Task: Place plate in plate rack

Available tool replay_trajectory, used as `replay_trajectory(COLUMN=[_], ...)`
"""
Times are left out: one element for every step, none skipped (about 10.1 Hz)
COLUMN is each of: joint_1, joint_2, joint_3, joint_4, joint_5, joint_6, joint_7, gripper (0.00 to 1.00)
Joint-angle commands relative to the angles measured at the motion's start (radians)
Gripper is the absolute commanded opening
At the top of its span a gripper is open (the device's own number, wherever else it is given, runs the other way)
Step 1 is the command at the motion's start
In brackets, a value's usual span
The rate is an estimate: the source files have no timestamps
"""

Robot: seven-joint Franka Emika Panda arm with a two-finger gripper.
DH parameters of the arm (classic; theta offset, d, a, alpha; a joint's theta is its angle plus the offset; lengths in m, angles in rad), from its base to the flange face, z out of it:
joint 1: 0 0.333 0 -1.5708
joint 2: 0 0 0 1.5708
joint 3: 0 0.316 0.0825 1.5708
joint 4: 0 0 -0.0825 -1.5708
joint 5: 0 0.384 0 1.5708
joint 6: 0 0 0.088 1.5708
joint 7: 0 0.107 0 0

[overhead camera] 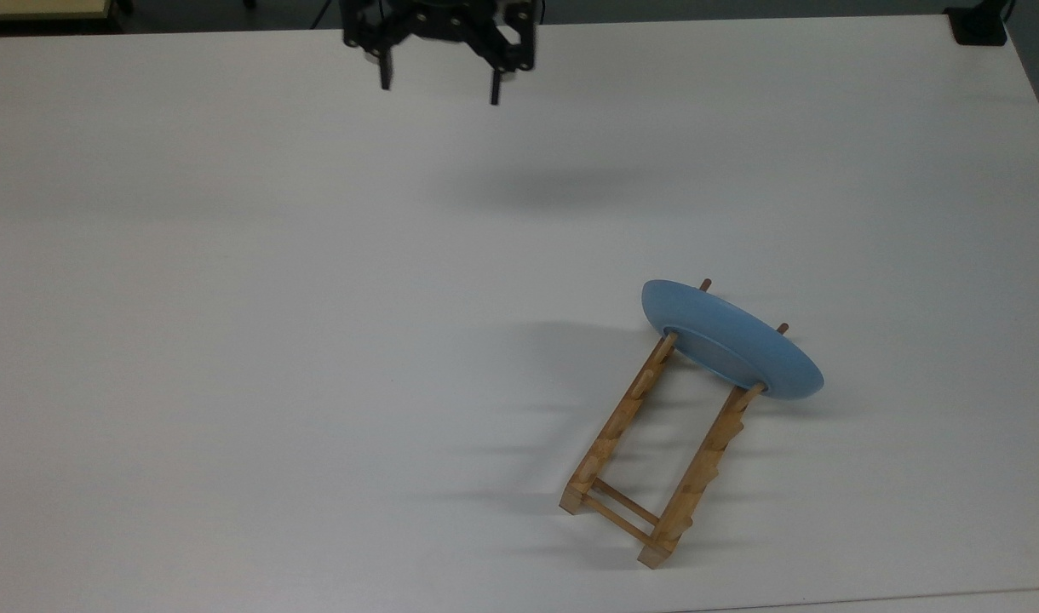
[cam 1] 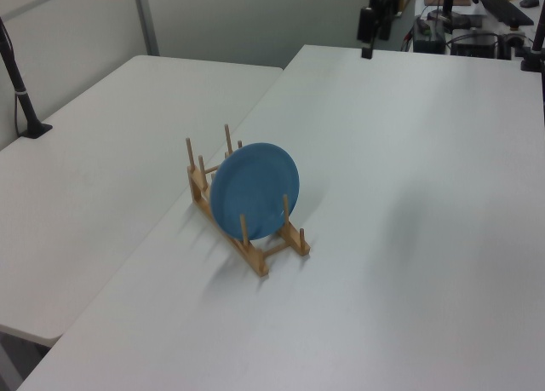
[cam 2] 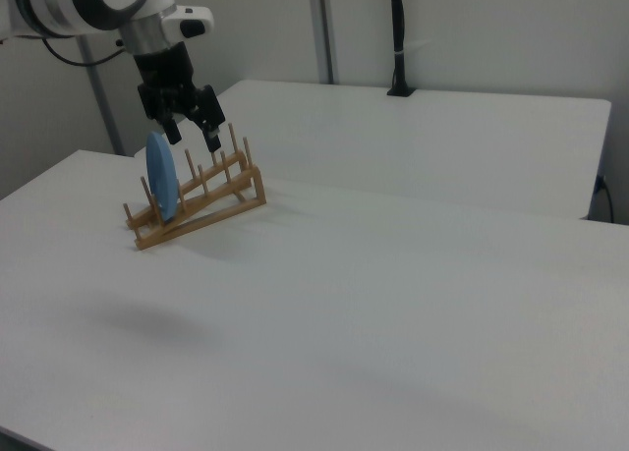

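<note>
The plate [overhead camera: 731, 347] stands on edge in the end slot of the plate rack [overhead camera: 656, 447] on the white surface [overhead camera: 230, 298]; it looks stiff, light and smooth, best pinched at its top rim; the gripper [overhead camera: 439, 89] hangs well apart, jaws spread and empty.
</note>
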Motion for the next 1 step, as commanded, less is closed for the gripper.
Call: replay_trajectory(joint_1=[-0.021], joint_2=[-0.056], joint_3=[0.008], joint_4=[-0.072], joint_5=[0.021], joint_6=[-0.032], joint_7=[-0.029], gripper=[1.0])
